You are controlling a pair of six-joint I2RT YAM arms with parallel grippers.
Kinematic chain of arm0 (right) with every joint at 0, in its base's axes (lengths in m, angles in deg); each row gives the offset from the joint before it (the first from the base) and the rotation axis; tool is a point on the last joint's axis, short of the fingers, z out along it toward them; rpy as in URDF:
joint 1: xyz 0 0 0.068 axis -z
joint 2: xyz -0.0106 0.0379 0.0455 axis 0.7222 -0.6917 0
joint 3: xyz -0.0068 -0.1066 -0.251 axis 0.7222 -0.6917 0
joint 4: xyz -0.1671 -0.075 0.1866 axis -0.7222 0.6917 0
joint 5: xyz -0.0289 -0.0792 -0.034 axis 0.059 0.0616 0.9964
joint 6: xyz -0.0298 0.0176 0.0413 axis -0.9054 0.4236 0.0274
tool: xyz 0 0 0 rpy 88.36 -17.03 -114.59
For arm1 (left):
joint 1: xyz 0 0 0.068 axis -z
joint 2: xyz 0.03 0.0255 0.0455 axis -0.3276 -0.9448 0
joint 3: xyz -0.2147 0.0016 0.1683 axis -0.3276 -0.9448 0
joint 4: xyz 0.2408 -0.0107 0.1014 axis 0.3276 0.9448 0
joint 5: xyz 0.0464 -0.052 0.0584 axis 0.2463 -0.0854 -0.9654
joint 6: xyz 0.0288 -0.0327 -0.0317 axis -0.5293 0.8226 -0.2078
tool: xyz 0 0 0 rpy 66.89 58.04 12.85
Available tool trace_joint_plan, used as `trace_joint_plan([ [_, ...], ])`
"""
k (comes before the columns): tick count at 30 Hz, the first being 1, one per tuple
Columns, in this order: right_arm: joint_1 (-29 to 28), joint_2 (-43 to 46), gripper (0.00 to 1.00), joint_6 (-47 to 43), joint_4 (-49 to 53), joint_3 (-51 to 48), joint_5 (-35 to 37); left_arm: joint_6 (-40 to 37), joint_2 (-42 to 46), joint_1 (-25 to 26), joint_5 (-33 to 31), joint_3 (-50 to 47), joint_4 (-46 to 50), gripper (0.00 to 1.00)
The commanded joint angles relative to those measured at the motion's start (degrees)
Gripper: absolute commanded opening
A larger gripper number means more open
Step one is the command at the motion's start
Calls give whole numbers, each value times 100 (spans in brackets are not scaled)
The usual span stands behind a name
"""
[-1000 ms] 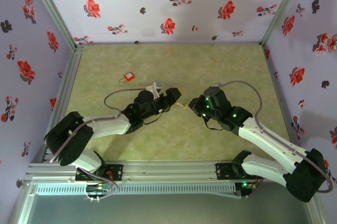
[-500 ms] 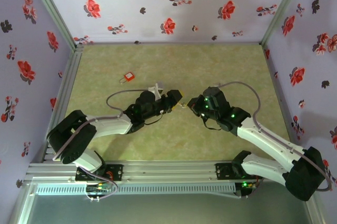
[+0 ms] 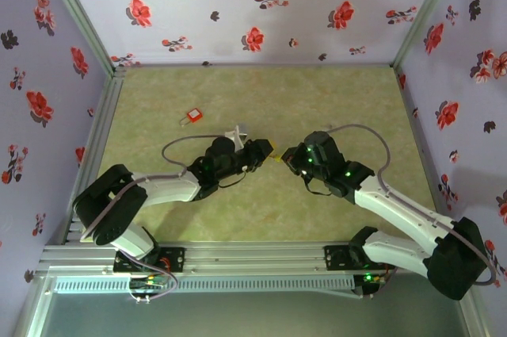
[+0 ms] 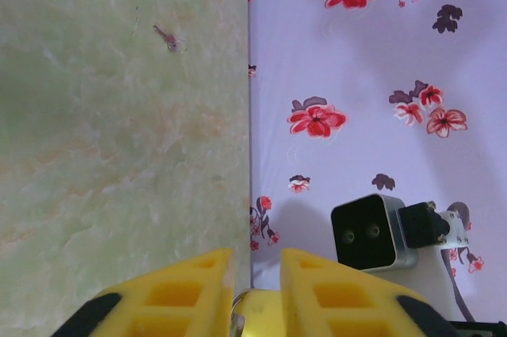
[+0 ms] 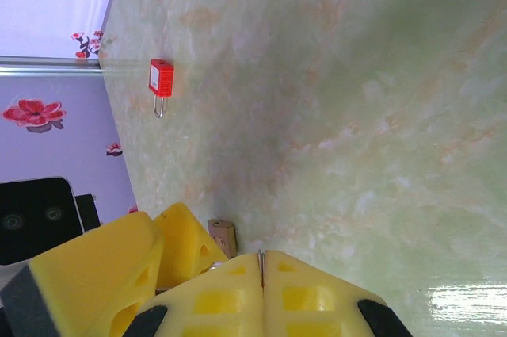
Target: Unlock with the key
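**Green marbled desk, two small things lying loose**

The desk (image 3: 261, 91) has a pale green, marbled top, closed in by flower-papered walls on three sides, with a metal rail along its left edge. A red padlock (image 3: 192, 115) lies flat on the far-left part, its shackle pointing toward the left rail, with bare surface all around it. In the left wrist view a small loose key (image 4: 163, 34) lies flat on the desk with a thin wire ring (image 4: 176, 45) at one end, near the foot of a wall.
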Motion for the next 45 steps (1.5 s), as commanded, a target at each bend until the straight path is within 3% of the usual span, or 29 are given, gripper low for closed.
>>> trace_joint_plan([
  [1,44,3,0,111,-127,-67,26,-67,-52,45,65,109,-153,18],
  [7,52,58,0,119,-142,-105,34,-143,-33,40,90,93,-186,0],
  [13,52,238,1,76,-290,-173,43,-405,49,-9,141,0,-619,0],
  [17,61,482,8,18,-506,-308,88,-606,80,-78,257,-24,-995,0],
  [20,70,642,20,-21,-612,-394,92,-712,108,-117,348,8,-1072,0],
  [24,95,935,53,-84,-803,-547,82,-886,189,-191,479,85,-1060,0],
  [28,152,1330,62,-231,-1383,-880,-78,-1110,324,-315,706,174,-944,0],
  [33,289,1616,65,-256,-3066,-1551,-555,-1414,535,-434,1170,381,-542,0],
  [40,351,1362,61,-207,-4716,-1976,-1077,-1470,554,-439,1618,678,-242,0],
  [45,351,1296,53,-336,-4896,-1879,-1322,-1508,552,-431,1681,775,-131,0],
])
